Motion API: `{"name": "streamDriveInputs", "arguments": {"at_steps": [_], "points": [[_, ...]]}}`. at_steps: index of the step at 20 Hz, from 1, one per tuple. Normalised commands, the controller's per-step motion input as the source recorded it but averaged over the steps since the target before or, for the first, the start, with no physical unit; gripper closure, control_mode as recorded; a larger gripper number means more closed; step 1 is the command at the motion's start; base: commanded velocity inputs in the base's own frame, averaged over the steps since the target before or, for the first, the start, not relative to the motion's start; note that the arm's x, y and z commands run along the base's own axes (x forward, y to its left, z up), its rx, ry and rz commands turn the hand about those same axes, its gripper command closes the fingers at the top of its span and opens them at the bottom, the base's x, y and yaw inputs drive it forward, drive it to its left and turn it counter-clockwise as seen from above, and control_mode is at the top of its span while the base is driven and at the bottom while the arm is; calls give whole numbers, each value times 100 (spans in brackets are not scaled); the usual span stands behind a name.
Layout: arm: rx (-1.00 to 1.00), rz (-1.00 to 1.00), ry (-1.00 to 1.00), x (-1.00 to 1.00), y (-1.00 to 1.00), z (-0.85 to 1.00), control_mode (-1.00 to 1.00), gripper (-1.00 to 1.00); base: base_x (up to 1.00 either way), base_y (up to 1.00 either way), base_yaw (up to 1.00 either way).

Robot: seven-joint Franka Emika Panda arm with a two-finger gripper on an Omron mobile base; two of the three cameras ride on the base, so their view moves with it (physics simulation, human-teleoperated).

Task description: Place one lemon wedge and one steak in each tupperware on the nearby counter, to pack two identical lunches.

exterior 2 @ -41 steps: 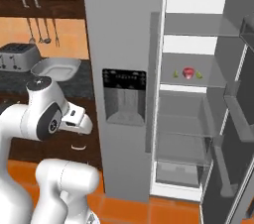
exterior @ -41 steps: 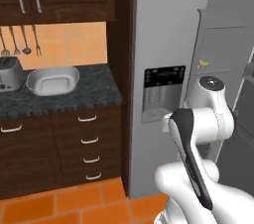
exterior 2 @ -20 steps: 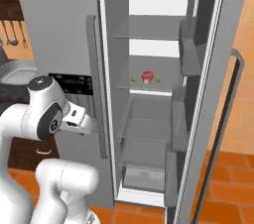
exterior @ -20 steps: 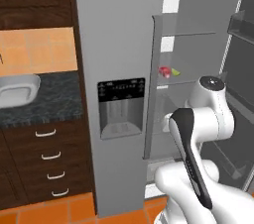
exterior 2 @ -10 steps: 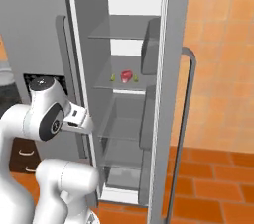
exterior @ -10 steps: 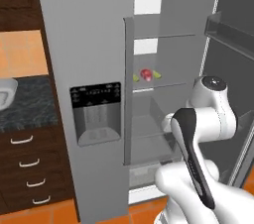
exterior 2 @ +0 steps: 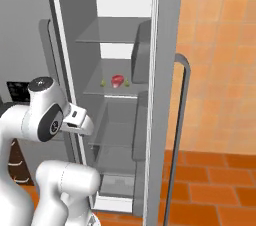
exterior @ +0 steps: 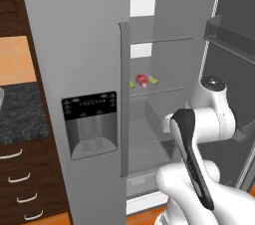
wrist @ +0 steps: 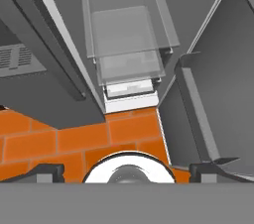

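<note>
**Fridge open, steak on the middle shelf**

The fridge (exterior: 89, 45) takes up most of the left base view, its closed left door with the dispenser (exterior: 90, 124) at centre left, its right door swung wide and cut off at the right edge. In the right base view that open door (exterior 2: 159, 95) stands edge-on down the middle, handle (exterior 2: 179, 135) to its right. The arm (exterior: 199, 134) rises at lower right of the left base view, and it blocks the lower shelves there. A sliver of counter (exterior: 20, 114) shows at the left edge, drawers beneath. In the hand view we're looking down at orange floor tiles (wrist: 59, 139) and a clear drawer (wrist: 126, 34) at top centre. The gripper (wrist: 127, 172) is spread wide and empty, its tips barely poking up at the bottom corners. On the middle shelf, centre of frame, sits one steak (exterior: 141, 80), a small red blob. A lemon wedge (exterior: 153, 80) lies just right of it, another (exterior: 132, 84) just left, both tiny and hard to make out.
</note>
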Motion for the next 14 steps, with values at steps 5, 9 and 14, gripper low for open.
{"name": "streamDriveInputs", "arguments": {"at_steps": [5,9,14], "points": [[0,0,0,0,0,0,100,-100,58,-10,-10],[0,0,0,0,0,0,100,-100,47,-2,0],[0,0,0,0,0,0,100,-100,35,-30,0]]}}
